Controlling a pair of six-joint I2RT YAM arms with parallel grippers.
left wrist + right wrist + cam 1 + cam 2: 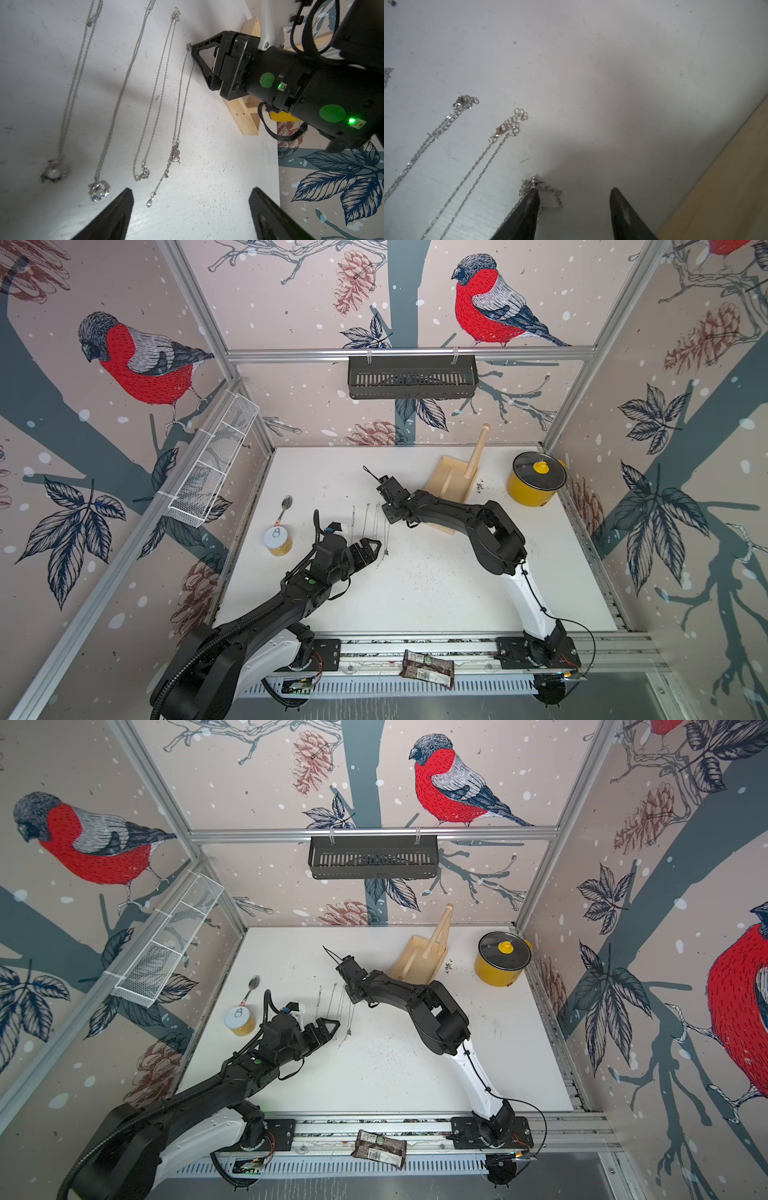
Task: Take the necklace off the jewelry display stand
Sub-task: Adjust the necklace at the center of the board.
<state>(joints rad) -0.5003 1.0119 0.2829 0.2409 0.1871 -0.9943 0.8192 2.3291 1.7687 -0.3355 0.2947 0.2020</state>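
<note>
- The necklace (pixel 529 183) is lying stretched out on the table (pixel 436 593), off the jewelry display stand (pixel 440 483), whose crossbar (pixel 478 448) is showing bare in both top views.
- The right gripper (pixel 575 190) is standing with its jaws apart at the clasp end. One fingertip (pixel 534 199) is touching the chain, so nothing is clamped.
- Letting go looks like the step in hand, so the arm should be lifting straight up to stop any link catching on that fingertip.
- The left gripper (pixel 191 189) is hovering wide open near the pendant ends, gripping nothing.
- Three other necklaces (pixel 98 190) are lying just beside it, and dragging sideways is risking a tangle.
</note>
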